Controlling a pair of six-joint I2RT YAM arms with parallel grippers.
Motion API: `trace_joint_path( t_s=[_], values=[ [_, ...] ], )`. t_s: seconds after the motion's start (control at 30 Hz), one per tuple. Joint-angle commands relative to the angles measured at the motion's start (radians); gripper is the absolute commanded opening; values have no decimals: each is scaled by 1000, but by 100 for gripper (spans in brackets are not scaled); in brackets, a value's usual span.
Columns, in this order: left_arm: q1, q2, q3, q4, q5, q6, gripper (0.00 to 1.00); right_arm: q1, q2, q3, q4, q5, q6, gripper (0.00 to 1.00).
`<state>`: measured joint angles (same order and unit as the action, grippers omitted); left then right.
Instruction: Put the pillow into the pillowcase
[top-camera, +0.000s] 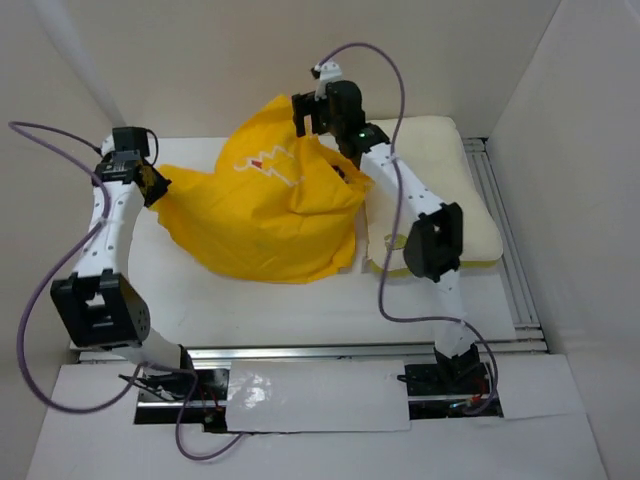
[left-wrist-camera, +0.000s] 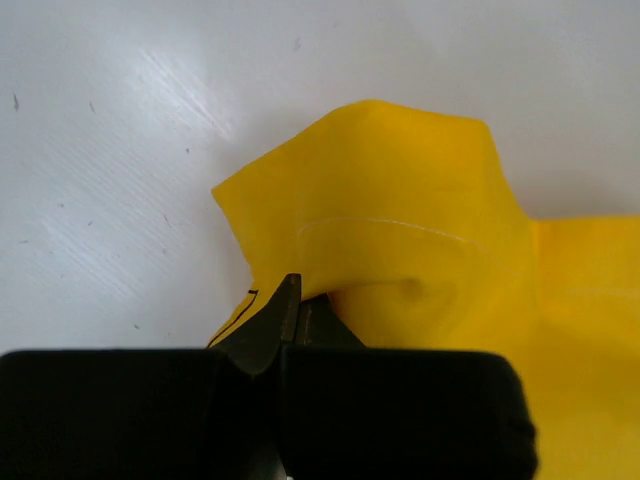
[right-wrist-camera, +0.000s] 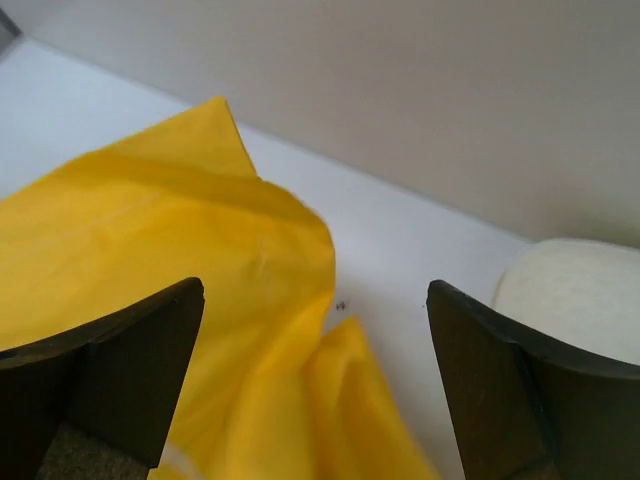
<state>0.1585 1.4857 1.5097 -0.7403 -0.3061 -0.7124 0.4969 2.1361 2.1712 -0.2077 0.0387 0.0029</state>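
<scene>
Where the pillowcase lies: the pillowcase (top-camera: 265, 215) is partly lifted off the bench (top-camera: 250, 310), bunched into a peak at its far side, with a white and red print facing up.
Pillow: the pillow (top-camera: 478, 200) lies flat just right of the pillowcase, meeting its right edge and wholly outside it.
Left gripper: the left gripper (top-camera: 155, 190) has its jaws closed on a hemmed fold at the pillowcase's left end. This probably anchors one edge so the mouth can be spread.
Right gripper: the right gripper (top-camera: 315, 118) hangs over the pillowcase's far right peak. Its jaws are spread wide with nothing between them, apparently placed to take a second hold.
Left wrist view adds: the stitched hem and the fold pinched at the gripper tips, which the overhead camera hides behind the wrist.
Right wrist view adds: the empty gap between the jaws, fabric below them, and the pillow's rounded corner to the right.
Overhead view adds: both arms and the pillow together.
Progress, judged: early, as no opening is held wide yet.
</scene>
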Motion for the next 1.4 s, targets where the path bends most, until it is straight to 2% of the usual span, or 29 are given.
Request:
trace_joint_path(
  t_s=[0.0,0.03,0.07,0.1,0.13,0.17,0.23,0.27,0.33,0.57,0.63,0.77,0.87,1.0,1.23,1.37],
  values=[
    [42,98,7,-14,39,-85,0,-23,218,322,-284,-74,2,100],
    [42,113,7,-14,23,-94,0,-35,232,367,-301,-83,2,100],
    [53,113,-8,-28,13,-107,0,-35,223,322,-302,-83,2,100],
    [71,113,-17,-28,1,-120,0,-47,149,250,-233,-92,2,100],
    [84,101,-51,-28,-13,-145,0,-47,93,155,-187,-92,2,100],
    [107,90,-69,-28,-13,-156,0,-58,-23,-43,-139,-92,2,100],
    [128,70,-111,-28,-24,-180,0,-67,-123,-207,-55,-92,2,100],
    [139,44,-124,-28,-33,-180,0,-67,-171,-328,-55,-82,2,100],
    [159,18,-164,-39,-33,-199,0,-67,-277,-466,-71,-63,26,100],
    [199,-116,-244,-103,-83,-226,0,0,-416,-766,-176,13,126,100],
    [210,-162,-272,-125,-97,-236,0,28,-426,-800,-196,35,141,100],
    [219,-223,-318,-125,-97,-210,0,101,-414,-901,-183,35,172,93],
    [219,-245,-344,-125,-88,-187,0,126,-401,-942,-193,79,216,93],
    [219,-255,-381,-116,-67,-187,0,126,-401,-998,-148,104,238,92],
    [219,-255,-381,-116,-77,-187,0,115,-305,-987,-119,95,272,90],
    [219,-245,-381,-116,-67,-187,0,95,-283,-1010,-73,95,308,86]
  ],
)
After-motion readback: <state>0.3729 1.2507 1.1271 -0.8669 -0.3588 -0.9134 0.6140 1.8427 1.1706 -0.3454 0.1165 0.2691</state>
